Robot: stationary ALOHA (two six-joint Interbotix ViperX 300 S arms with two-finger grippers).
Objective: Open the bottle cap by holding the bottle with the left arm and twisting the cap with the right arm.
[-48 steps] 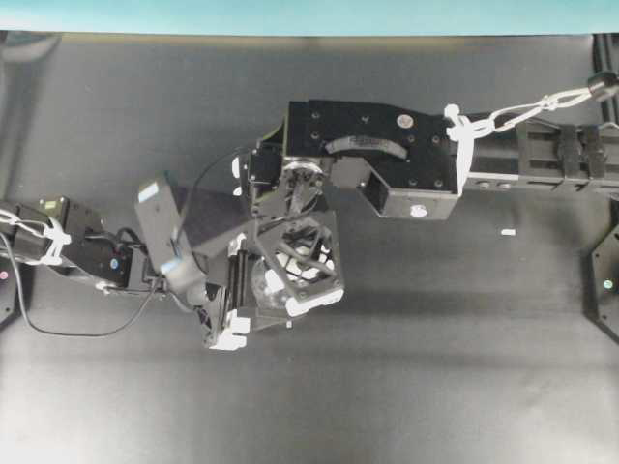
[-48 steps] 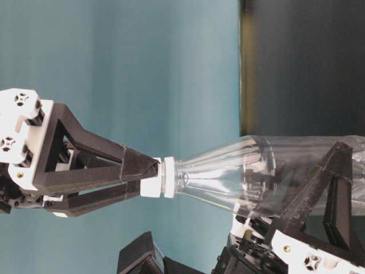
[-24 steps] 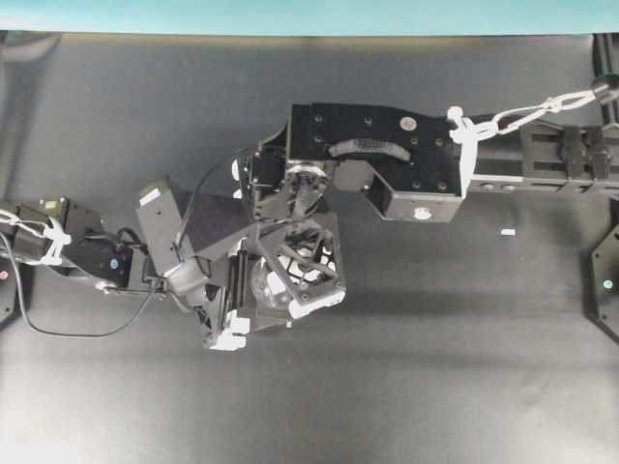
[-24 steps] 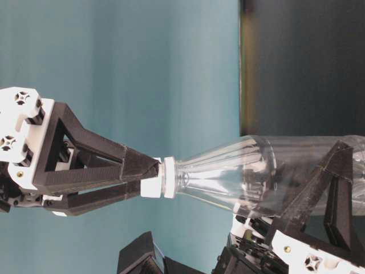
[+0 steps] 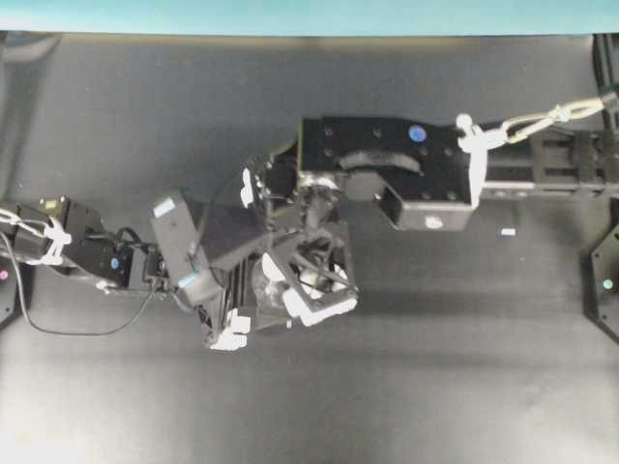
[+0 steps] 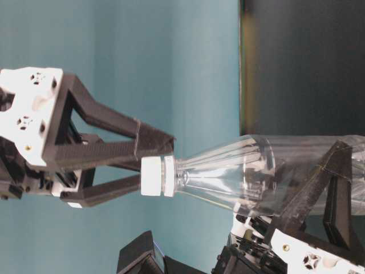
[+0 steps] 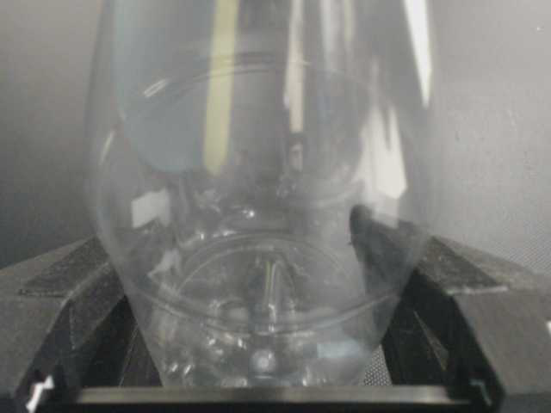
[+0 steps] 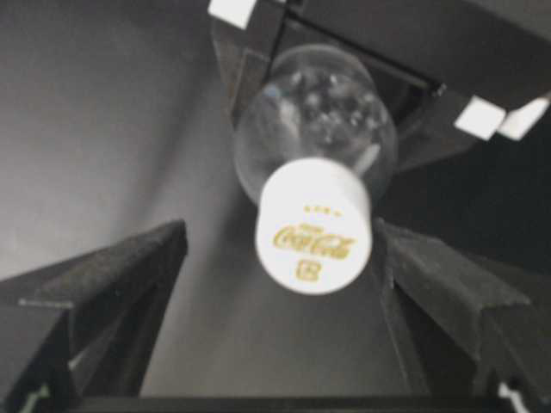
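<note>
White bottle cap sits free between my right gripper's wide jaws; my left gripper seems to squeeze the bottle

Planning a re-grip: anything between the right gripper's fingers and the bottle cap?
Nothing visible. The right gripper is open with the bottle cap bare between its fingers, a clear gap on one side only. The left gripper holds the bottle low on its body, away from the cap.

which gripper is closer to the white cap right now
Right. The right gripper has its open fingers on either side of the cap; the left gripper clamps the bottle near its base.
</note>
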